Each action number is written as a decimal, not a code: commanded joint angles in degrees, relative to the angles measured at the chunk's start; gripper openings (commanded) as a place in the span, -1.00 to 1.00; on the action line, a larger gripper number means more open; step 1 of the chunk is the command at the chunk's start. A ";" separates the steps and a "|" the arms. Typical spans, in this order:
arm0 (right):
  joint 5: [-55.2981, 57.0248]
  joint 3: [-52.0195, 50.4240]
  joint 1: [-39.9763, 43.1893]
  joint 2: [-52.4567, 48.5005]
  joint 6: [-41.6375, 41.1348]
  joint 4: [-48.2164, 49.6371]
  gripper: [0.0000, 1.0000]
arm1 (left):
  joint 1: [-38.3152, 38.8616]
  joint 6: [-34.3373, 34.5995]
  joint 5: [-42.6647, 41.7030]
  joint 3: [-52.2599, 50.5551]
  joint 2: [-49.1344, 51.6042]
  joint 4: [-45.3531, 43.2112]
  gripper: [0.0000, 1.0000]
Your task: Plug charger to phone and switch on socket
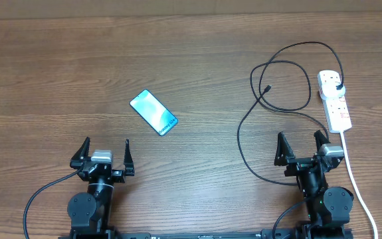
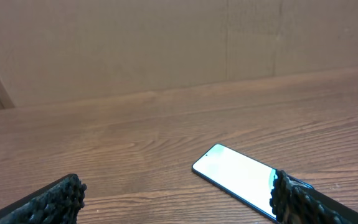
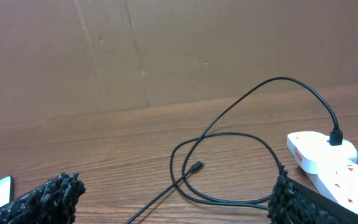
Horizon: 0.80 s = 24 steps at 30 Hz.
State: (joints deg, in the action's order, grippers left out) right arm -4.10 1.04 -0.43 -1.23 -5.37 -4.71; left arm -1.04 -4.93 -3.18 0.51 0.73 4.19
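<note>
Jaws of left gripper [image 1: 106,142] and right gripper [image 1: 299,135] wide apart, empty; phone [image 1: 153,112] ahead-right of left jaws; charger [image 1: 268,89] tip ahead-left of right jaws, socket [image 1: 335,99] ahead-right. Risk: thin tip slips, looped cable snags, phone slides.

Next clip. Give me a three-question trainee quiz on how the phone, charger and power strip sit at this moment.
1. True or false: the phone lies screen up, with the charger's small tip unplugged and apart from it.
2. The left end effector and right end effector are: A open and empty; B shut on the charger; C shut on the phone.
3. Fill in: the charger's black plug sits in the ___.
Key: 1 true; 2 A; 3 power strip.
</note>
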 commanded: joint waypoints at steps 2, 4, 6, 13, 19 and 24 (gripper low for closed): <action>0.20 -0.55 -0.26 0.09 -0.13 0.15 1.00 | 0.28 8.31 0.79 -0.24 -0.48 0.07 0.99; 0.20 -0.55 -0.26 0.09 -0.15 0.15 1.00 | 0.28 10.03 0.76 -0.24 -0.48 0.04 0.99; 0.22 -0.55 -0.26 0.09 -0.13 0.15 1.00 | 0.28 12.48 0.76 -0.24 -0.48 0.04 0.99; 0.22 -0.55 -0.26 0.09 -0.13 0.15 1.00 | 0.31 17.05 0.52 -0.22 -0.48 -0.09 1.00; 0.20 -0.55 -0.26 0.09 -0.13 0.15 1.00 | 0.31 17.03 -0.31 0.52 -0.48 -0.15 0.99; 0.20 -0.55 -0.26 0.09 -0.15 0.15 1.00 | 0.31 17.00 -0.31 1.31 -0.48 -0.13 1.00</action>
State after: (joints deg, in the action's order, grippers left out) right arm -4.10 1.04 -0.43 -1.23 -5.41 -4.75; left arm -1.04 11.03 -3.03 0.51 0.73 4.12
